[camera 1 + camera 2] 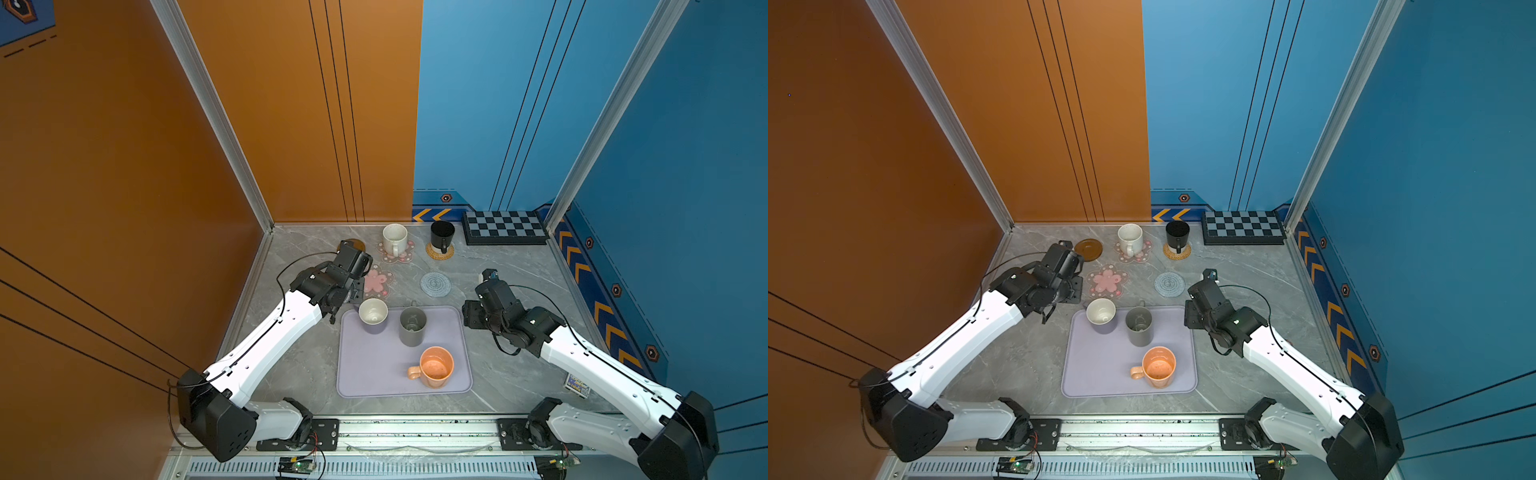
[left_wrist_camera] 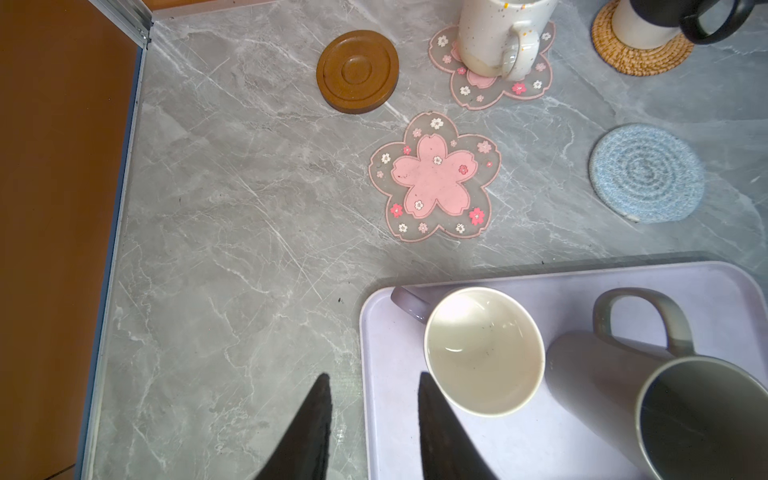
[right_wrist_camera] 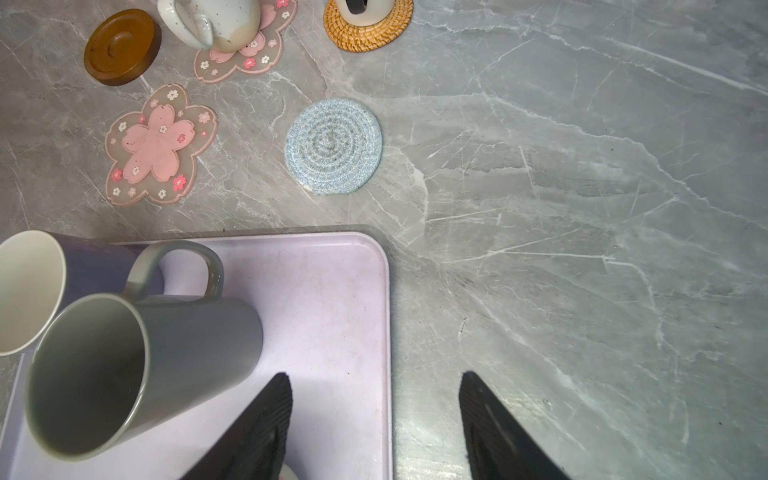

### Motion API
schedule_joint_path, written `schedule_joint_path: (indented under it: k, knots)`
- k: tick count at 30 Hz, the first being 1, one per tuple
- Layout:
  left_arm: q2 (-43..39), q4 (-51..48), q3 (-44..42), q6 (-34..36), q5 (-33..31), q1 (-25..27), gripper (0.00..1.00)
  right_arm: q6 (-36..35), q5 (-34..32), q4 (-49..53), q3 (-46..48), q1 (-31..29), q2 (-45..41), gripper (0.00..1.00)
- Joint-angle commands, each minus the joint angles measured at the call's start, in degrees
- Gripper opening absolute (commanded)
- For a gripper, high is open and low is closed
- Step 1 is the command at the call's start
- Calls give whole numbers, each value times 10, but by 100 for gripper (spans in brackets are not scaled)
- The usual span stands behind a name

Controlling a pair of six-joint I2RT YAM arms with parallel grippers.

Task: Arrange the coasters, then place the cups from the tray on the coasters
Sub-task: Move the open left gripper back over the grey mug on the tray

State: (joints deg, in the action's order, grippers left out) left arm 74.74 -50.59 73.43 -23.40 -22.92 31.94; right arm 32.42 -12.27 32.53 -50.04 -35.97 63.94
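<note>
The lavender tray (image 1: 374, 374) holds the lavender cup (image 1: 373, 316), the tall grey cup (image 1: 412, 326) and the orange cup (image 1: 435, 368). Behind it, the white speckled cup (image 1: 395, 239) stands on a pink flower coaster (image 1: 405, 257) and the black cup (image 1: 441, 235) on the rattan coaster (image 1: 434, 252). The brown wooden coaster (image 1: 1088, 249), the other pink flower coaster (image 1: 379, 281) and the grey-blue woven coaster (image 1: 435, 284) lie bare. My left gripper (image 2: 374, 382) hovers open and empty over the tray's left edge beside the lavender cup. My right gripper (image 3: 376, 382) is open and empty over the tray's right edge.
A black checkered board (image 1: 505, 227) lies at the back right corner. Orange and blue walls close in the table on three sides. A small printed card (image 1: 577, 384) sits near the right arm. The metal rail (image 1: 415, 432) runs along the front.
</note>
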Motion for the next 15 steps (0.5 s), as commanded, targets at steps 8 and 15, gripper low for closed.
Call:
schedule_joint_path:
  k: [8, 15]
  knots:
    - [24, 58, -34, -54, 31, 69, 36, 8, 11, 17, 6, -4, -2, 67]
    - [149, 97, 49, -54, 27, 106, 35, 9, 19, 17, 3, -8, -2, 67]
